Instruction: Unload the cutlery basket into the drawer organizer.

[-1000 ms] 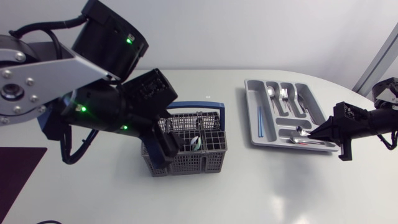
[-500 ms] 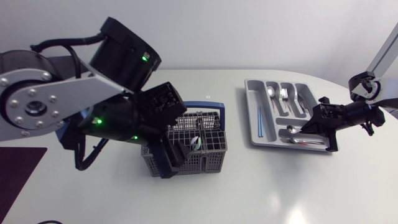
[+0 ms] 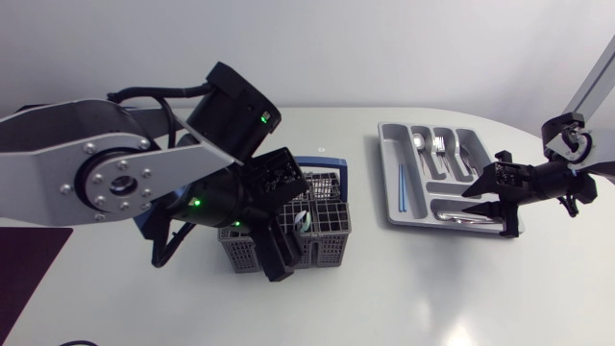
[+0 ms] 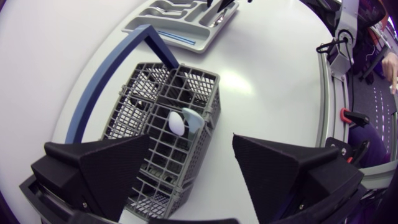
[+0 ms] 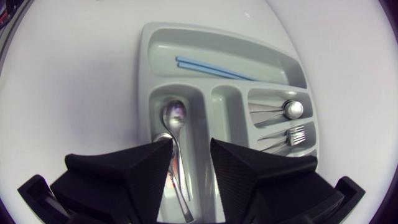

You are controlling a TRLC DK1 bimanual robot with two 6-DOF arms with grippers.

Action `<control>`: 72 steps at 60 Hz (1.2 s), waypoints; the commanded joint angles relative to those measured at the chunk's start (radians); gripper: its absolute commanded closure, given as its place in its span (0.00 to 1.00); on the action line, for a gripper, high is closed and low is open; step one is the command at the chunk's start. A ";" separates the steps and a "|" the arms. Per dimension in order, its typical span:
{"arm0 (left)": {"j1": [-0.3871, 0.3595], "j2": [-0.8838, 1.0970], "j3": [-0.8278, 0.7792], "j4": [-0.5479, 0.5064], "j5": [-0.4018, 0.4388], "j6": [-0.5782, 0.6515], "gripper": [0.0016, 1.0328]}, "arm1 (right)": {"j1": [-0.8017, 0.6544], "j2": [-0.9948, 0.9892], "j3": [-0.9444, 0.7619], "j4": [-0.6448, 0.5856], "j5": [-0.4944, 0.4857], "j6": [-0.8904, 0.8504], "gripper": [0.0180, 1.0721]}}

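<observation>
Hovering over the basket, jaws wide, two pieces left to pick.

My left gripper (image 4: 191, 148) hangs spread wide above the cutlery basket (image 4: 186, 70), holding nothing. Just ahead of the fingers, a white spoon (image 4: 176, 122) and a pale blue utensil (image 4: 193, 118) stand touching in one compartment by the basket's side wall, heads up. They look like light, smooth plastic: stiff enough, but likely to slip or twist. I'd pinch across the neck just under the head, one at a time, keeping off the thin grid walls. Over at the drawer organizer (image 5: 205, 43), my right gripper (image 5: 191, 147) sits above the short compartment, fingers a narrow gap apart and empty, with a metal spoon (image 5: 174, 115) lying flat in the compartment beneath.
</observation>
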 commanded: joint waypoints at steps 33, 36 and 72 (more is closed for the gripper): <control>-0.070 0.008 -0.115 0.181 -0.252 -0.003 0.21 | -0.051 -0.462 -0.321 -0.043 -0.266 0.138 0.05; -0.070 0.013 -0.118 0.188 -0.261 -0.003 0.23 | -0.051 -0.473 -0.337 -0.043 -0.272 0.138 0.05; -0.095 0.090 -0.151 0.318 -0.322 -0.006 0.30 | -0.070 -0.514 -0.379 -0.059 -0.301 0.141 0.05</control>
